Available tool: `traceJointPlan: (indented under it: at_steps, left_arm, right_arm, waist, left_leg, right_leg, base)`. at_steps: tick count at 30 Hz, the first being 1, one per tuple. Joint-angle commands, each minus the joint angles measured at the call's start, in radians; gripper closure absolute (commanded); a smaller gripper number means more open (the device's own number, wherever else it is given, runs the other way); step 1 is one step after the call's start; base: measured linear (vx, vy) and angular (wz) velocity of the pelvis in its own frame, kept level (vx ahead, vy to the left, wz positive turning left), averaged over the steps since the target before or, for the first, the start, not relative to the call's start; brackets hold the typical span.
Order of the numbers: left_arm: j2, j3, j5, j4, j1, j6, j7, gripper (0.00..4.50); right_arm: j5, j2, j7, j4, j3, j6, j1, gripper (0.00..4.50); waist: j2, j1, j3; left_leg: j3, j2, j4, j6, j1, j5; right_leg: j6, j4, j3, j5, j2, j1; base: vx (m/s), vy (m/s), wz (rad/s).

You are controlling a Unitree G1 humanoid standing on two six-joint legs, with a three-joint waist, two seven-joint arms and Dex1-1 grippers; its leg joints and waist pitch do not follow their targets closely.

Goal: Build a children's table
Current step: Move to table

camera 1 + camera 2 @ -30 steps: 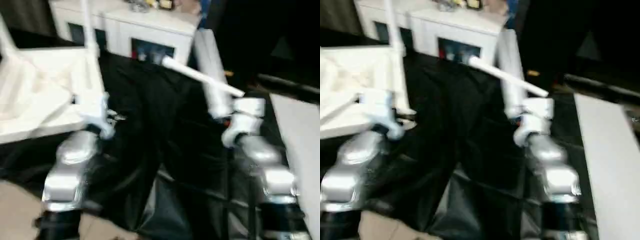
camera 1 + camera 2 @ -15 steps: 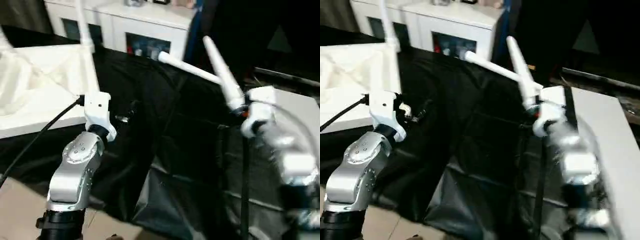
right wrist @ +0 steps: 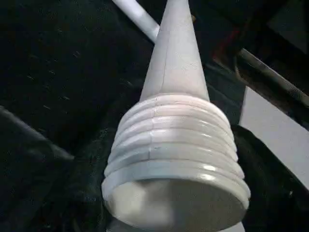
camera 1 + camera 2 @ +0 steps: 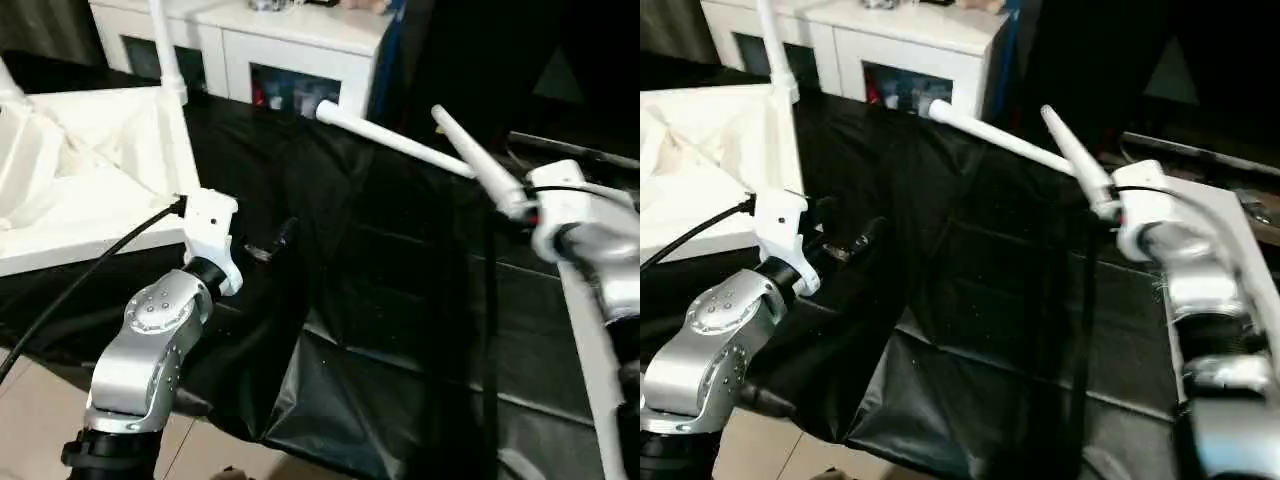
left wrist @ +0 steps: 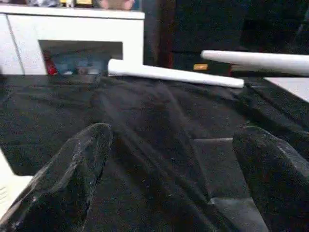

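The head pair looks down from above over the black cloth (image 4: 400, 300). The left wrist view skims low toward the cabinet (image 5: 72, 29). The right wrist view sits close under a leg (image 3: 174, 145); all share the cloth.

Tabletop (image 4: 70, 190) at left on cloth (image 4: 380, 300); loose leg (image 4: 395, 142) apparently behind; cabinet (image 4: 290, 45) beyond

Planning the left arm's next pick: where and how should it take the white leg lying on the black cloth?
Probably mid-shaft of the loose leg, from above, jaws across it: it lies flat on the black cloth, round and tapered. The left gripper is open.
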Motion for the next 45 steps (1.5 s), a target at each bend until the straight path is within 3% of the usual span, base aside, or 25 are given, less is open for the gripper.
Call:
traceJointPlan:
  at_steps: [1,10,17,18,19,20,21,23,24,25,26,27,31,33,34,36,38,39,43,45]
  left_arm:
    - [0.009,-0.012,-0.012,-0.028,0.009,0.024,-0.024,0.0]
    - [0.024,-0.021,-0.024,-0.04,0.014,0.037,-0.041,0.0]
    - [0.034,-0.024,-0.029,-0.058,0.023,0.046,-0.054,0.0]
    - [0.039,-0.023,-0.032,-0.066,0.027,0.049,-0.056,0.0]
    - [0.039,-0.023,-0.032,-0.066,0.027,0.049,-0.056,0.0]
    - [0.045,-0.02,-0.033,-0.074,0.032,0.052,-0.058,0.0]
    - [0.047,-0.018,-0.033,-0.076,0.034,0.054,-0.059,0.0]
    - [0.049,-0.017,-0.033,-0.08,0.038,0.054,-0.06,0.0]
    - [0.051,-0.016,-0.033,-0.081,0.041,0.055,-0.061,0.0]
    - [0.051,-0.016,-0.033,-0.081,0.041,0.055,-0.061,0.0]
    - [0.053,-0.017,-0.032,-0.081,0.042,0.054,-0.061,0.0]
    - [0.053,-0.018,-0.032,-0.079,0.041,0.054,-0.062,0.0]
    - [0.049,-0.032,-0.031,-0.065,0.028,0.051,-0.064,0.0]
    - [0.045,-0.045,-0.029,-0.061,0.026,0.049,-0.065,0.0]
    - [0.045,-0.045,-0.029,-0.061,0.026,0.049,-0.065,0.0]
    - [0.042,-0.054,-0.027,-0.06,0.028,0.046,-0.065,0.0]
    - [0.042,-0.056,-0.026,-0.06,0.029,0.045,-0.064,0.0]
    - [0.041,-0.061,-0.021,-0.057,0.03,0.043,-0.061,0.0]
    - [0.038,-0.065,-0.016,-0.054,0.029,0.04,-0.057,0.0]
    - [0.038,-0.067,-0.015,-0.054,0.029,0.039,-0.056,0.0]
  right_arm:
    - [-0.025,-0.049,0.086,0.052,0.032,-0.035,-0.041,1.63]
    - [-0.076,-0.124,0.232,0.169,0.089,-0.105,-0.089,1.63]
    - [-0.06,-0.16,0.314,0.142,0.082,-0.136,-0.089,1.63]
    - [-0.043,-0.176,0.341,0.112,0.073,-0.138,-0.082,1.63]
    - [-0.043,-0.176,0.341,0.112,0.073,-0.138,-0.082,1.63]
    - [0.006,-0.195,0.384,0.047,0.028,-0.115,-0.066,1.63]
    - [0.031,-0.206,0.398,0.005,0.004,-0.101,-0.054,1.63]
    - [0.065,-0.219,0.415,-0.055,-0.026,-0.073,-0.034,1.63]
    - [0.108,-0.231,0.427,-0.126,-0.068,-0.036,-0.012,1.63]
    - [0.108,-0.231,0.427,-0.126,-0.068,-0.036,-0.012,1.63]
    - [0.145,-0.24,0.433,-0.172,-0.11,-0.013,0.006,1.63]
    - [0.153,-0.242,0.423,-0.184,-0.128,-0.013,0.013,1.63]
    - [0.127,-0.244,0.346,-0.18,-0.15,-0.038,0.055,1.63]
    - [0.082,-0.227,0.274,-0.206,-0.139,-0.046,0.141,1.63]
    - [0.082,-0.227,0.274,-0.206,-0.139,-0.046,0.141,1.63]
    - [0.075,-0.193,0.212,-0.237,-0.151,-0.033,0.199,1.63]
    - [0.076,-0.177,0.189,-0.248,-0.158,-0.027,0.215,1.63]
    - [0.069,-0.144,0.15,-0.255,-0.159,-0.043,0.25,1.63]
    - [0.052,-0.123,0.076,-0.223,-0.163,-0.089,0.266,1.63]
    - [0.054,-0.124,0.054,-0.195,-0.177,-0.099,0.264,1.63]
  waist:
    - [-0.009,0.005,-0.069]
    - [-0.008,0.005,-0.058]
    - [-0.014,0.005,-0.057]
    - [-0.023,0.006,-0.057]
    - [-0.02,0.008,-0.057]
    - [-0.023,0.008,-0.056]
    - [-0.022,0.014,-0.058]
    - [-0.022,0.017,-0.057]
    - [-0.021,0.019,-0.056]
    - [-0.021,0.023,-0.055]
    - [-0.013,0.024,-0.055]
    - [-0.014,0.026,-0.054]
    - [-0.009,0.029,-0.051]
    - [-0.006,0.033,-0.05]
    - [-0.008,0.034,-0.052]
    - [-0.017,0.031,-0.054]
    - [-0.014,0.028,-0.054]
    - [-0.017,0.024,-0.054]
    - [-0.02,0.018,-0.053]
    - [-0.015,0.018,-0.052]
  left_leg:
    - [0.0,0.039,-0.061,0.064,0.009,-0.032]
    - [0.001,0.047,-0.067,0.047,0.013,-0.141]
    - [0.001,0.047,-0.067,0.053,0.011,-0.147]
    - [0.002,0.047,-0.066,0.061,0.01,-0.139]
    - [0.002,0.047,-0.066,0.064,0.01,-0.133]
    - [0.003,0.048,-0.066,0.069,0.01,-0.126]
    - [0.001,0.05,-0.064,0.076,0.01,-0.115]
    - [0.002,0.05,-0.067,0.087,0.011,-0.096]
    - [0.002,0.05,-0.067,0.089,0.012,-0.101]
    - [0.003,0.051,-0.067,0.089,0.014,-0.104]
    - [0.002,0.051,-0.068,0.086,0.016,-0.113]
    - [0.003,0.052,-0.068,0.079,0.018,-0.128]
    - [0.004,0.051,-0.072,0.044,0.024,-0.171]
    - [0.005,0.053,-0.077,0.024,0.026,-0.188]
    - [0.005,0.053,-0.078,0.016,0.027,-0.189]
    - [0.006,0.051,-0.078,0.019,0.018,-0.165]
    - [0.007,0.05,-0.077,0.025,0.019,-0.16]
    - [0.007,0.05,-0.077,0.025,0.016,-0.156]
    - [0.01,0.048,-0.076,0.023,0.016,-0.159]
    - [0.011,0.049,-0.076,0.022,0.018,-0.17]
  right_leg:
    - [-0.272,-0.065,0.038,0.115,-0.067,0.052]
    - [-0.27,-0.081,0.037,-0.048,-0.071,0.042]
    - [-0.26,-0.083,0.038,-0.068,-0.071,0.04]
    - [-0.259,-0.082,0.038,-0.064,-0.071,0.041]
    - [-0.259,-0.081,0.038,-0.061,-0.072,0.042]
    - [-0.259,-0.083,0.038,-0.063,-0.072,0.039]
    - [-0.251,-0.078,0.041,-0.038,-0.073,0.045]
    - [-0.256,-0.078,0.039,-0.01,-0.07,0.042]
    - [-0.257,-0.079,0.039,-0.011,-0.071,0.041]
    - [-0.254,-0.08,0.041,-0.014,-0.071,0.04]
    - [-0.255,-0.079,0.04,-0.029,-0.071,0.038]
    - [-0.251,-0.082,0.041,-0.047,-0.071,0.036]
    - [-0.242,-0.093,0.04,-0.11,-0.07,0.03]
    - [-0.227,-0.097,0.04,-0.129,-0.07,0.03]
    - [-0.22,-0.096,0.039,-0.126,-0.07,0.031]
    - [-0.211,-0.091,0.039,-0.105,-0.069,0.036]
    - [-0.207,-0.093,0.04,-0.108,-0.071,0.033]
    - [-0.202,-0.094,0.041,-0.109,-0.071,0.033]
    - [-0.189,-0.097,0.04,-0.136,-0.07,0.032]
    - [-0.184,-0.099,0.041,-0.156,-0.07,0.028]
  base:
    - [0.0,0.0,0.0]
    - [0.0,0.0,0.0]
    - [0.0,0.0,0.0]
    - [0.0,0.0,0.0]
    - [0.0,0.0,0.0]
    - [0.0,0.0,0.0]
    - [0.0,0.0,0.0]
    - [0.0,0.0,0.0]
    - [0.0,0.0,0.0]
    - [0.0,0.0,0.0]
    - [0.0,0.0,0.0]
    - [0.0,0.0,0.0]
    - [0.0,0.0,0.0]
    - [0.0,0.0,0.0]
    - [0.0,0.0,0.0]
    - [0.0,0.0,0.0]
    - [0.0,0.0,0.0]
    - [0.0,0.0,0.0]
    - [0.0,0.0,0.0]
    - [0.0,0.0,0.0]
